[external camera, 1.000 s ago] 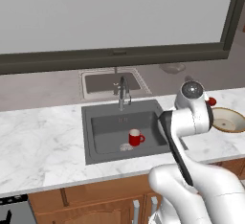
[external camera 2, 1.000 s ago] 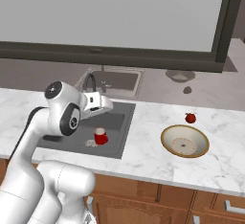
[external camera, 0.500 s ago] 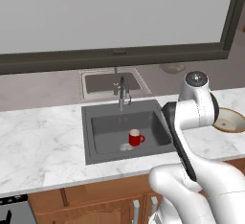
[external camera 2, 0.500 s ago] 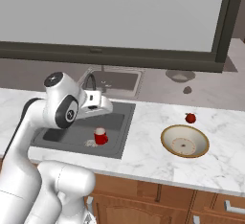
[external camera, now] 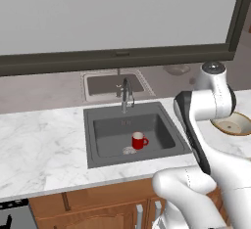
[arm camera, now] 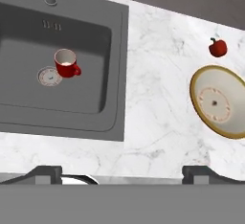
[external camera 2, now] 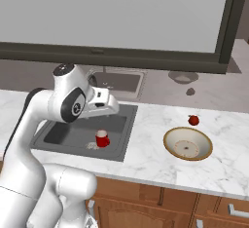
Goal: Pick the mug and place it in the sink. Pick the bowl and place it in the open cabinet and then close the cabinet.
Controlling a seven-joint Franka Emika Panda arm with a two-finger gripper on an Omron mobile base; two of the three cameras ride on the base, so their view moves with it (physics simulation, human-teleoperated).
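Now the gripper point(arm camera: 122, 170) is hanging wide open, holding nothing, over the marble counter point(arm camera: 158, 98) between sink point(arm camera: 112, 74) and bowl point(arm camera: 217, 102).

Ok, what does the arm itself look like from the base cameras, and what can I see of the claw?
The arm is glossy white with rounded, bulky segments, dark grey to black bands at the joints and a dark round cap on its top joint. No loose cables or lettering are visible. A boxy white hand ends it. The claw has two small dark, blocky finger tips, seen from the hand camera.
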